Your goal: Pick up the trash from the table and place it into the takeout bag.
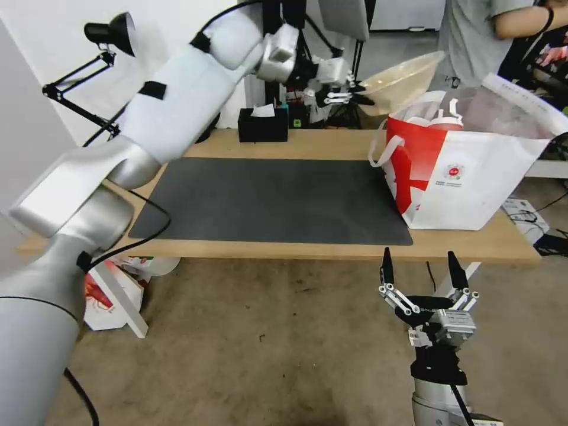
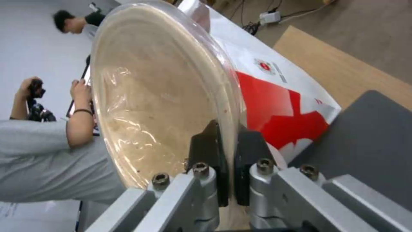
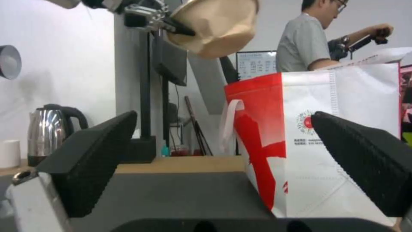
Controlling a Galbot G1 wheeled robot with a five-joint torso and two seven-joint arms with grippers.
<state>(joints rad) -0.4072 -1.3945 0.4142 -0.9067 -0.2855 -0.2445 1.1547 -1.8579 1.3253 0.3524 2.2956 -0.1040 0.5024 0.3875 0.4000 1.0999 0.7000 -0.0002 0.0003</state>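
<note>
— Light wood, that table (image 1: 331, 145), with a dark mat (image 1: 272, 198) over most of it. What's on it?

— The bag (image 1: 473, 183), white with a red side, stands at the right end, partly on the mat, mouth open. A red cup (image 1: 441, 125) with a white lid sits inside, near the red side.

— And the left arm?

— Stretched high across the table. The left gripper (image 1: 350, 93) is clamped on the rim of the beige dish (image 1: 399, 83), one finger inside, one outside. The dish hangs tilted in the air, just above the bag's mouth, at its far red-side corner, not touching it.

— The other arm?

— The right gripper (image 1: 421, 269) waits low, in front of the table's near edge, fingers spread wide and pointing up, nothing between them.

— Anything smaller?

— A black tissue box (image 1: 263, 124) at the far edge, and a steel kettle (image 3: 53, 133) on the table, well apart from the bag.
</note>
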